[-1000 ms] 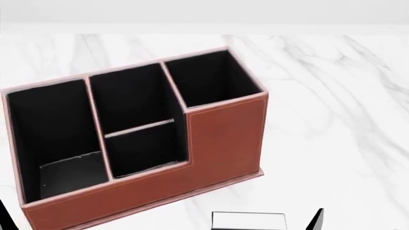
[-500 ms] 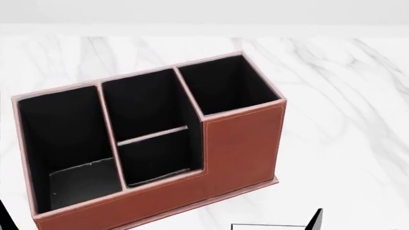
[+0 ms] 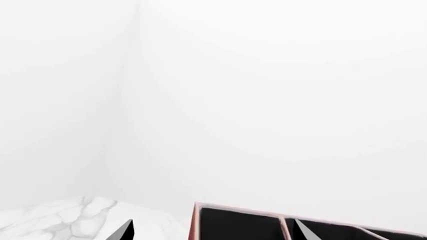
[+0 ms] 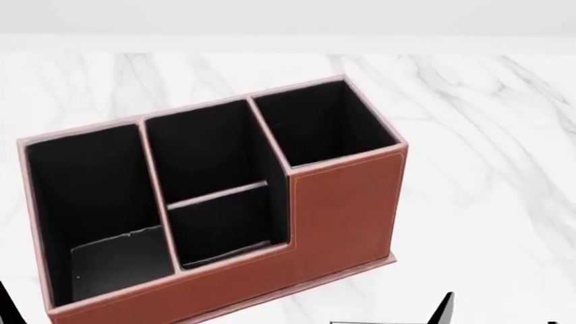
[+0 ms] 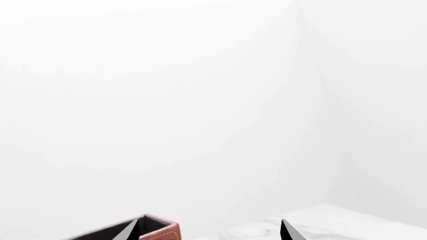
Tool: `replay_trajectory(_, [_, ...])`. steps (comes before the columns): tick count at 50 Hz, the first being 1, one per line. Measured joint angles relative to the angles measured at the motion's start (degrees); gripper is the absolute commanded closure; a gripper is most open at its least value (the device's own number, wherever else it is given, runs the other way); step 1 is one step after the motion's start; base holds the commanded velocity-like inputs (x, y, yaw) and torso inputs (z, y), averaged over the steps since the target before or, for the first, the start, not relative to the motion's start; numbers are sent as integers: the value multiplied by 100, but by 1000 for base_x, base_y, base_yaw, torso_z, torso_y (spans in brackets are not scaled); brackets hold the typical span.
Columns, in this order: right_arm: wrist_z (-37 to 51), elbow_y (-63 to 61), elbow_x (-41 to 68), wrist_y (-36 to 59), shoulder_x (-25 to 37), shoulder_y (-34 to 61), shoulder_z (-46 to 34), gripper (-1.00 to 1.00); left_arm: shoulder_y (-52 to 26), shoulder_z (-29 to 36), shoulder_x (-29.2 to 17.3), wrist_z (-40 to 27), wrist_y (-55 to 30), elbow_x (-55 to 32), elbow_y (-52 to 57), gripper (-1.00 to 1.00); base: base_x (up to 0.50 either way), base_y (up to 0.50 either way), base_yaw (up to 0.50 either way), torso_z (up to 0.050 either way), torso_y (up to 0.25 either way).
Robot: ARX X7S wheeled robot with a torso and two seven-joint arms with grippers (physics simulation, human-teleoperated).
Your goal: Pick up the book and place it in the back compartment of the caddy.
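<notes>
**Book at near edge; organiser ahead on marble**

Nearest, the book (image 4: 373, 322) shows only as a pale sliver at the head view's bottom edge, just beside a black fingertip (image 4: 444, 309) of the right gripper (image 5: 208, 231), whose two tips stand spread. The left gripper (image 3: 212, 231) is likewise spread, holding nothing. Beyond the book, bare marble table (image 4: 486, 202) lies open to the right. The caddy (image 4: 347, 209) stands angled; its back compartment (image 4: 220, 226) sits behind the low-cut wall, black-lined. Farther off, white wall.

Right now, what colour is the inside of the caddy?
Black inside the caddy, with pale pinkish rims; the head view shows it best.
</notes>
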Motion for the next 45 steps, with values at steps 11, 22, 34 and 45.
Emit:
replay_trajectory(11, [7,13,57,22,25,17,-29,-100,-27,19,-11,-14,17,1,-43,-100,25,0,0,0,0])
replay_trajectory(22, [4,16,146,5,48,19,-52,-100,-53,33,-22,-21,55,-13,-111,-100,0,0,0,0,0])
replay_trajectory(34, [-1,37,188,-39,65,24,-77,-100,-93,51,-39,-41,14,-36,-159,-100,0,0,0,0,0])
replay_trajectory(45, [-16,108,193,-55,70,61,-124,-100,-151,59,-91,-90,-188,2,-135,-100,0,0,0,0,0])
